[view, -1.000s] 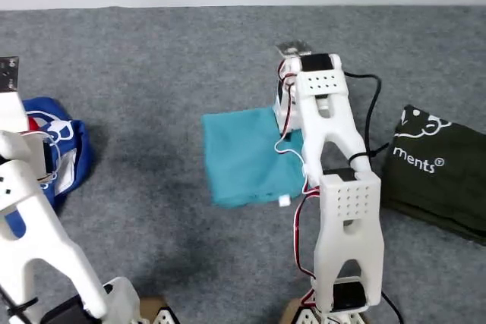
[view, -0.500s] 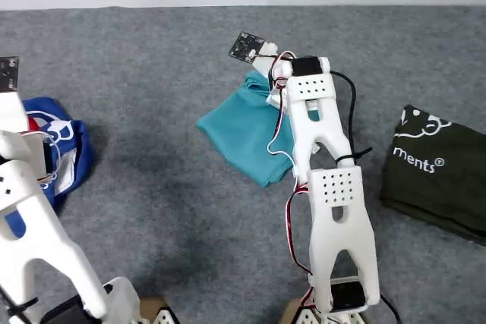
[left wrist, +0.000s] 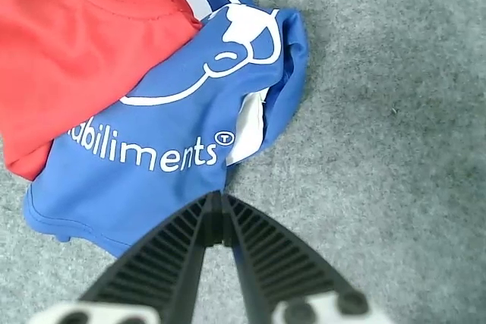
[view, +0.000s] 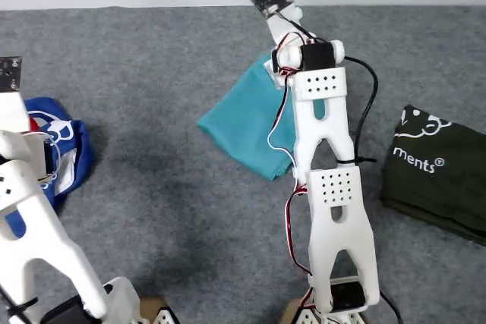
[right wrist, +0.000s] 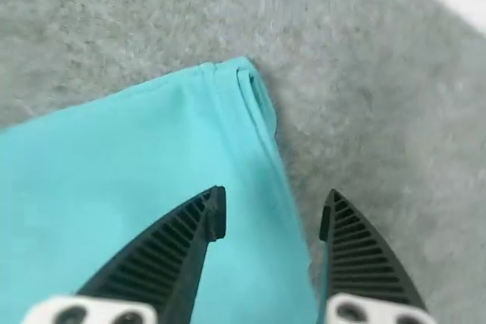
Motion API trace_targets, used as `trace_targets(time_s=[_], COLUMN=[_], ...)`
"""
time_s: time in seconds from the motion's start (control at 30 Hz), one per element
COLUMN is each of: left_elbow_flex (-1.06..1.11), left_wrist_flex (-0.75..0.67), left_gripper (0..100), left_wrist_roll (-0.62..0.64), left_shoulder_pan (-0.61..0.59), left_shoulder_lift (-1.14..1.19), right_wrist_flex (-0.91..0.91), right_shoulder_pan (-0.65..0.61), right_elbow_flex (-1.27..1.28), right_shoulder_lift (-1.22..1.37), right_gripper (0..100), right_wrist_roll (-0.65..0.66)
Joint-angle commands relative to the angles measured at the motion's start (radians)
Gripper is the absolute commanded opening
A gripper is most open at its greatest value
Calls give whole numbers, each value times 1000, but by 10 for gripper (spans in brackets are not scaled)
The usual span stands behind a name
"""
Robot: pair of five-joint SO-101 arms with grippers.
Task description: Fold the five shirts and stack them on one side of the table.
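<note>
Grey carpeted table (view: 152, 58): the folded teal shirt (view: 243, 123) sits mid-table, with the right gripper (right wrist: 273, 202) spread wide over its hem (the left gripper (left wrist: 215, 199) is pressed together above the blue shirt (left wrist: 152, 157)). Pinching only one layer could undo the fold.

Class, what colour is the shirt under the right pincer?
The shirt is teal; right wrist view shows it best.
</note>
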Motion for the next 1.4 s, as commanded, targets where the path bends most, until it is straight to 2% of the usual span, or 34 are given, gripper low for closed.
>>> trace_targets(time_s=[0.0, 0.17, 0.3, 0.47, 0.63, 0.77, 0.9, 1.13, 1.37], left_elbow_flex=[-7, -7, -7, -7, -7, -7, -7, -7, -7], left_wrist_flex=[-11, -11, -11, -11, -11, -11, -11, -11, 17], left_gripper=[5, 5, 5, 5, 5, 5, 5, 5, 5], left_wrist_roll=[-11, -11, -12, -12, -12, -12, -12, -12, -12], left_shoulder_pan=[5, 5, 5, 5, 3, 3, 3, 3, 3], left_shoulder_lift=[-35, -37, -37, -32, -34, -31, -29, -31, -31], right_wrist_flex=[56, 183, 189, 191, 189, 182, 137, 12, -107], right_shoulder_pan=[8, -12, -12, -36, -44, -42, -42, -70, -99], right_elbow_flex=[-58, -58, -58, -18, 242, 448, 525, 531, 529], right_shoulder_lift=[-28, -41, -67, -91, -220, -317, -309, -157, 16], right_gripper=[210, 210, 211, 218, 325, 398, 444, 447, 445], right_wrist_roll=[-92, -305, -526, -697, -855, -950, -1036, -1126, -1135])
